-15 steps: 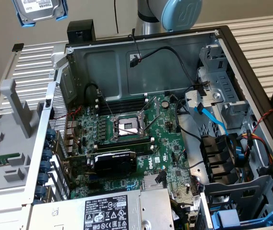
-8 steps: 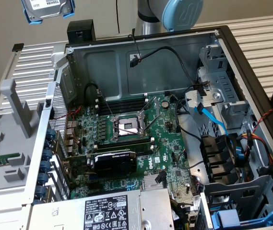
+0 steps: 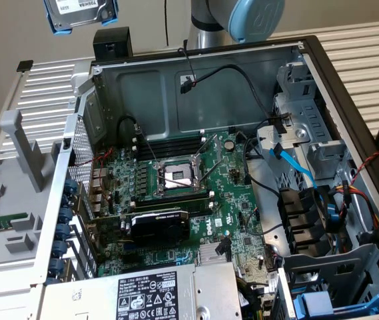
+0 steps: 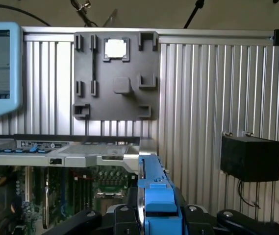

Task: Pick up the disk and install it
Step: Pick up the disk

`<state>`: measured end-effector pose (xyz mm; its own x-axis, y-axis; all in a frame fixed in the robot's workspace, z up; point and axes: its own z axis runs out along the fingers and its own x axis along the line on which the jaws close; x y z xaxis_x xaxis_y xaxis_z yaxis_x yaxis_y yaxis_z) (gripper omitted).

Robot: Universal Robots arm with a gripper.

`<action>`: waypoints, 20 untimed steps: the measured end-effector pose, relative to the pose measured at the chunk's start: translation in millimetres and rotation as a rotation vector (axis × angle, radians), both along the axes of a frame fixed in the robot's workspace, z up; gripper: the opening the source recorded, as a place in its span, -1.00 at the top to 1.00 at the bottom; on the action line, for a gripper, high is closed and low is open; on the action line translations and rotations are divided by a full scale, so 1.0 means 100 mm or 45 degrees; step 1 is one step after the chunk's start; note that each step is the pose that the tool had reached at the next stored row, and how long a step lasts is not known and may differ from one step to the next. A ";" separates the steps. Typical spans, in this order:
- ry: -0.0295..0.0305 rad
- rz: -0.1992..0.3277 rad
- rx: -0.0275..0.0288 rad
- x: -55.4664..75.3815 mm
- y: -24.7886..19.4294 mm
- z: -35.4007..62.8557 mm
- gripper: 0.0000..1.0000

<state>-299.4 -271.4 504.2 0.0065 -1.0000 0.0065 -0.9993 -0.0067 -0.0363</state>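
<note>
Silver rectangular hard drive in bright blue plastic carrier (image 3: 82,15) clamped edgewise between jaws, held high: pickup done. Open grey metal computer case (image 3: 176,87) lower than jaws; install not yet done.

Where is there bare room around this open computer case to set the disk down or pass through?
Bare ribbed table lies past the case's corner on the exterior view's right, and beside the case beyond the grey fixture tray on that view's left. Inside is crowded: motherboard, graphics card, and cables looping by the drive cage. The gripper holds the disk.
</note>
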 end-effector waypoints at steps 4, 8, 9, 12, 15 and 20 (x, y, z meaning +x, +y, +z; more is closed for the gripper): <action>0.0001 0.000 -0.0010 0.10 -0.078 0.000 0.26; 0.0002 0.000 -0.0012 0.19 -0.168 0.001 0.26; 0.0001 0.000 -0.0011 0.21 -0.192 0.000 0.26; 0.0002 0.000 -0.0012 0.26 -0.268 0.000 0.26; 0.0001 0.000 -0.0014 0.30 -0.344 0.000 0.26; 0.0001 0.000 -0.0015 0.37 -0.474 0.000 0.26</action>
